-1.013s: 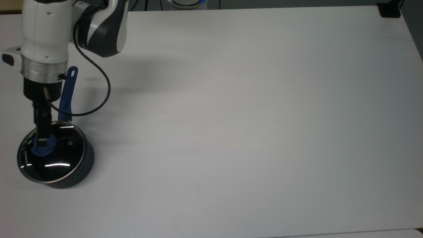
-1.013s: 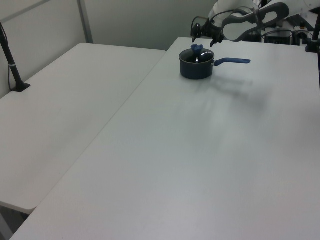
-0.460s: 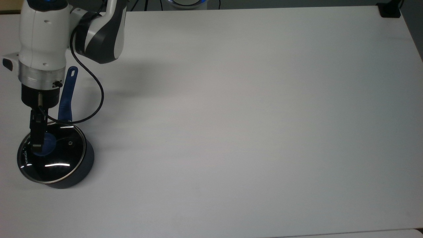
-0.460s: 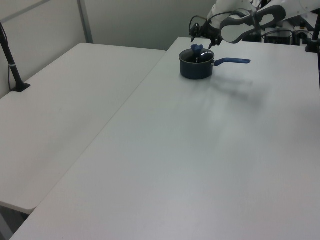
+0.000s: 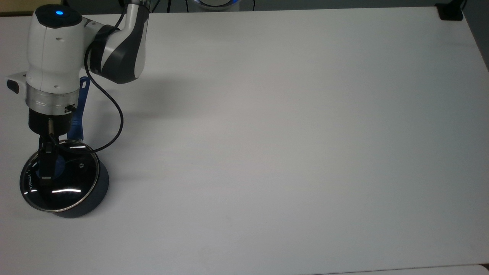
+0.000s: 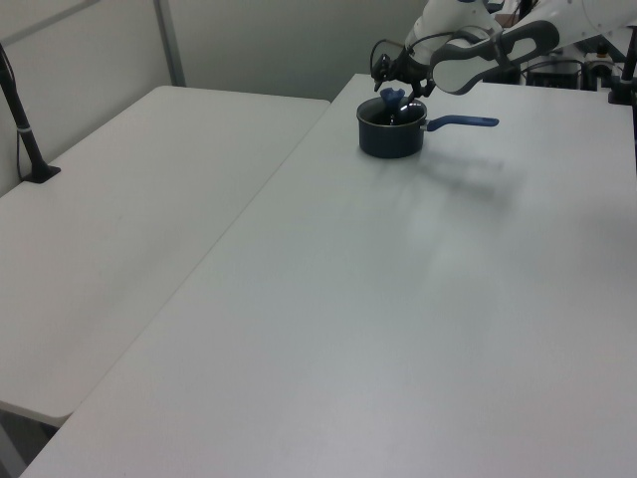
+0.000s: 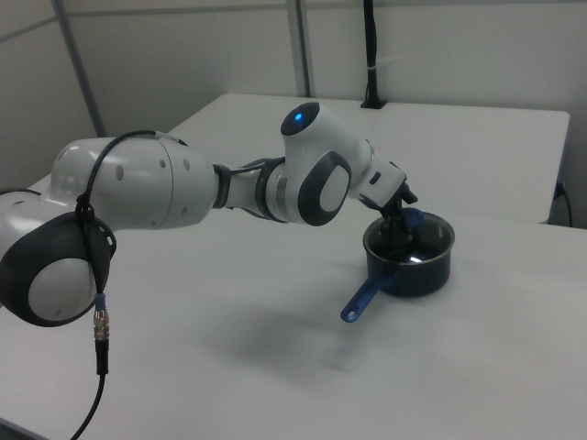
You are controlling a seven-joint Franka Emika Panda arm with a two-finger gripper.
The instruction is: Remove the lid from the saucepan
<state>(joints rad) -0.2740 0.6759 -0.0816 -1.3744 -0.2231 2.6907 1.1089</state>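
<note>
The saucepan stands at the top view's lower left, dark and round, with its long blue handle pointing up the picture. The glass lid lies flat on it, steel rim level with the pan. The gripper slants down over the lid's blue knob and covers most of it. In the left view the saucepan sits at the far end of the table, with the gripper just above the knob. In the right view the gripper reaches into the saucepan's top.
The white table stretches wide to the top view's right of the pan. A black clamp sits at its far right corner. A second table with a black post adjoins on the left view's left. The arm's cable loops beside the handle.
The wrist has come down the top view and the gripper has moved down with it, still over the knob. Lid and saucepan have not moved.
</note>
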